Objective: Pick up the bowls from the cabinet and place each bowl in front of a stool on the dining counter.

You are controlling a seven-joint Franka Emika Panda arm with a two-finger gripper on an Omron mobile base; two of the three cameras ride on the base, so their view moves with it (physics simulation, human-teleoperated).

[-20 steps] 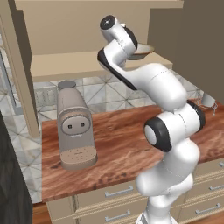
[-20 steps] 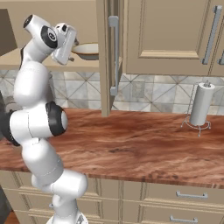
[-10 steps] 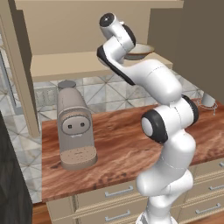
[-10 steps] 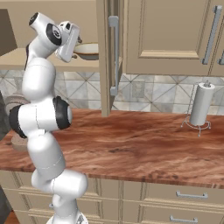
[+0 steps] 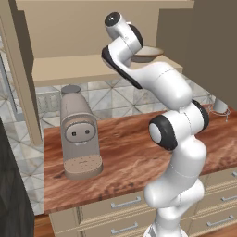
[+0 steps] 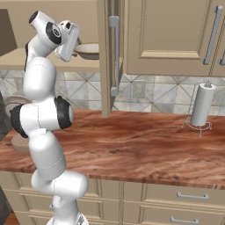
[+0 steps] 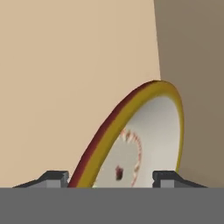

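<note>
Hand view: the end effector (image 7: 105, 177) is at the shallow cream bowl (image 7: 144, 144), one dark fingertip (image 7: 54, 177) outside its brownish rim and the other over its pale inside, so the rim lies between the tips; whether they press on it cannot be told. Left base view: the bowl (image 5: 147, 53) rests on the floor of the open cabinet (image 5: 83, 69), near its right wall, with the arm's hand reaching in just beside it. Right base view: the bowl (image 6: 89, 50) sits inside the cabinet, to the left of the opened door (image 6: 110, 57) with its grey bar handle (image 6: 114, 55). Below stands the red-brown wooden desk (image 5: 125, 157), carrying a beige coffee machine (image 5: 78, 139) and a paper-towel holder (image 6: 202, 107).
</note>
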